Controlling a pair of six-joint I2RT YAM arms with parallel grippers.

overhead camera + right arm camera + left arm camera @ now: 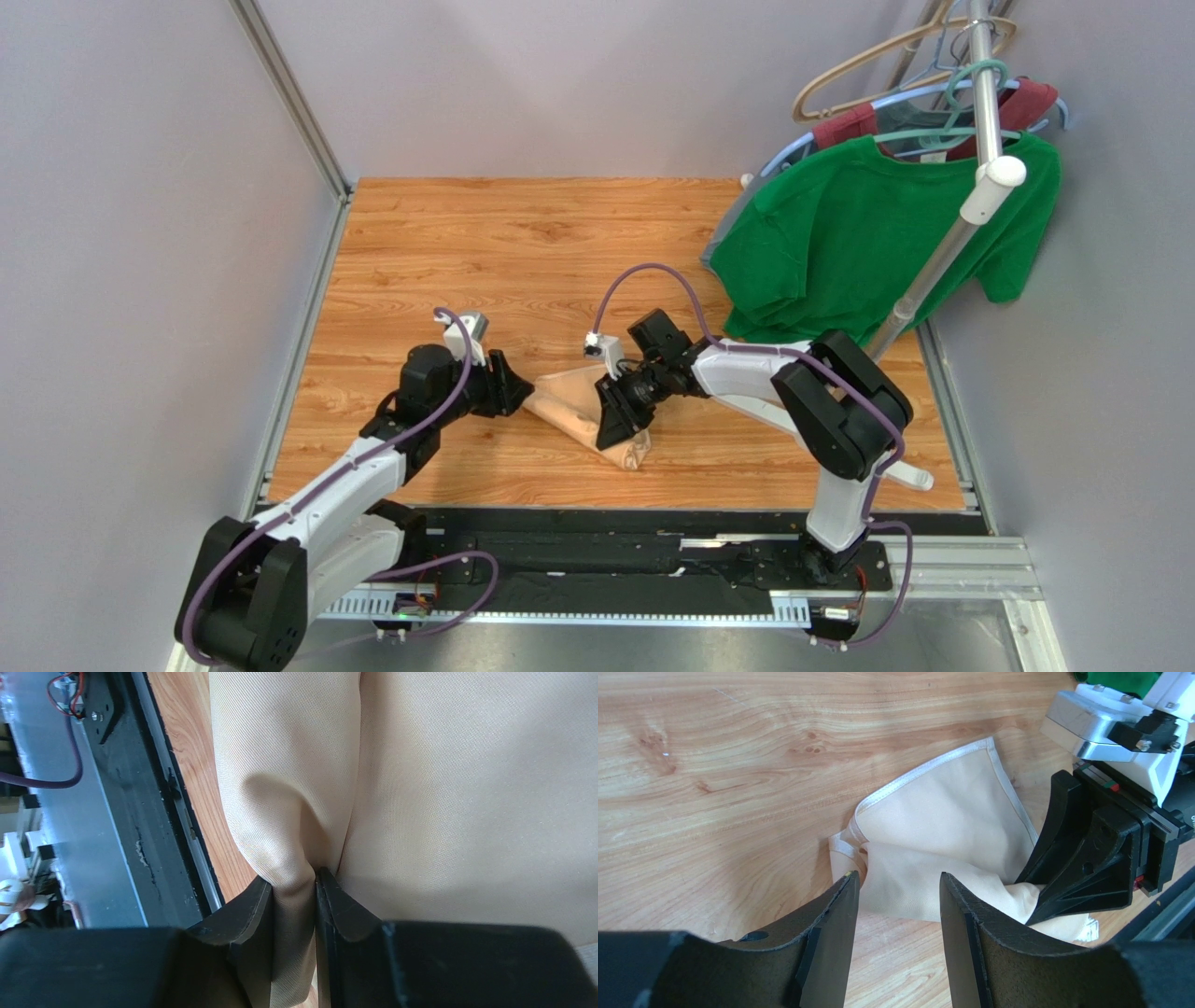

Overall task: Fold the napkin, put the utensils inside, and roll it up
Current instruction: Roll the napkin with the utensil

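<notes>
The napkin [582, 406] lies crumpled and partly folded on the wooden surface [491, 252], in its near middle part, between the two hands. From above it looks like a rough wedge, with one point toward the left arm and its other end toward the near edge. In the left wrist view the napkin [948, 833] shows a paler hemmed edge curving round its upper flap, with a second layer of cloth bunched beneath. In the right wrist view the napkin [456, 798] fills most of the picture, its cloth drawn into a raised ridge.

The right hand [295, 882] is clamped on that ridge: a pleat of cloth runs down between its two black fingers, which press it from both sides. From above, the right hand [617, 413] sits over the napkin's right half, pointing down and to the left.

The left hand [899, 882] has its fingers apart with a moderate gap and nothing between them; the napkin's near left corner lies just past the tips. From above, the left hand [512, 392] is at the napkin's left point; I cannot tell whether it touches.

A black rail [631, 539] runs along the near edge of the surface. At the far right a green shirt [856, 238] hangs from a pole [968, 210], well apart from the napkin.
</notes>
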